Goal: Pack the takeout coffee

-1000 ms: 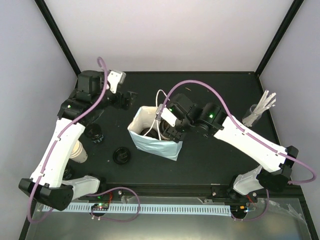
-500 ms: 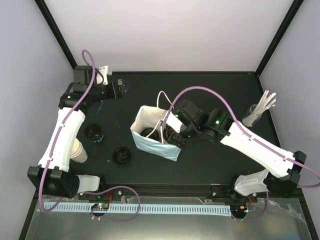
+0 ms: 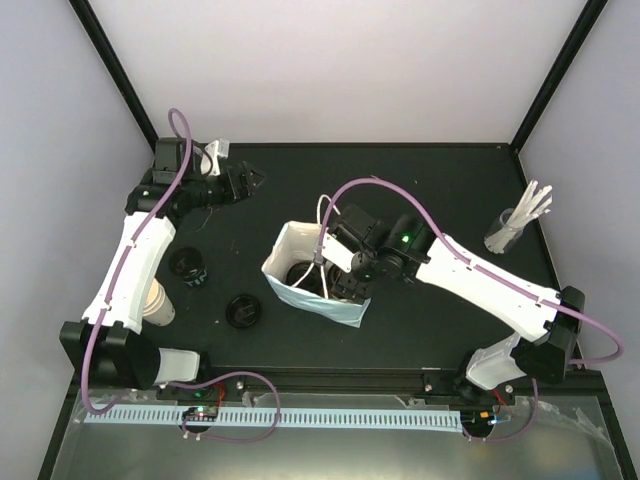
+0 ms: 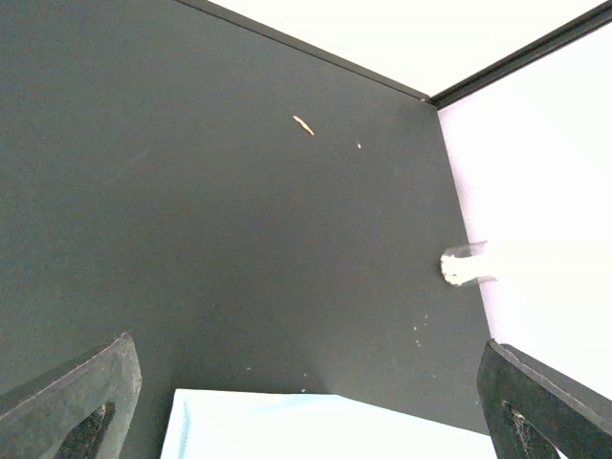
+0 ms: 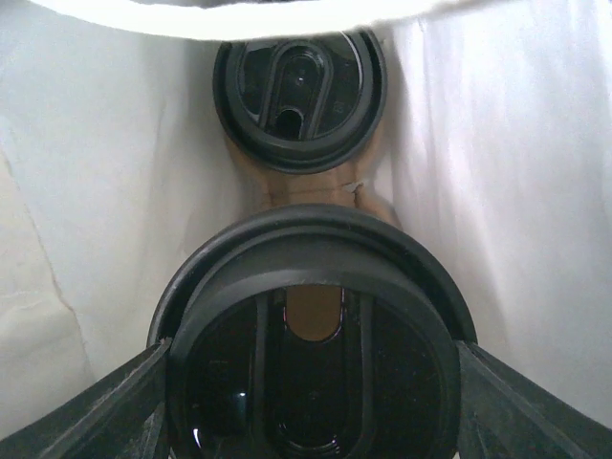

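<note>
Light-blue paper bag with white handles [image 3: 312, 302] stands open in the middle of the black counter [image 3: 450, 180]. Your right fingers [image 3: 343, 285] reach down into its mouth. On the right wrist view they are clamped on a black round plastic lid [image 5: 311, 363], one finger touching each side of its rim. The cup body under it is hidden. At 12 o'clock of that lid, just beside it, a second black round lid [image 5: 298, 91] sits deeper in the bag. It rests in the brown moulded-pulp carrier [image 5: 287, 191], which shows only as a brown strip between the two lids. White bag walls close in at 3 and 9 o'clock.

Your left fingers [image 3: 250, 183] hang at 10 o'clock of the bag, well apart from it, spread wide with nothing between them. Their camera sees bare counter and the bag's pale-blue edge at 6 o'clock.

At 9 o'clock of the bag, a third black lid [image 3: 190, 265] sits near the left arm [image 3: 130, 270]. A fourth black lid [image 3: 243, 310] sits nearer the bag. You can't tell whether cups are under them. A stack of small cream paper cups stands at 8 o'clock, partly under the left arm. A clear glass of white sticks [image 3: 515, 225] stands at 2 o'clock, near the counter's right edge.
</note>
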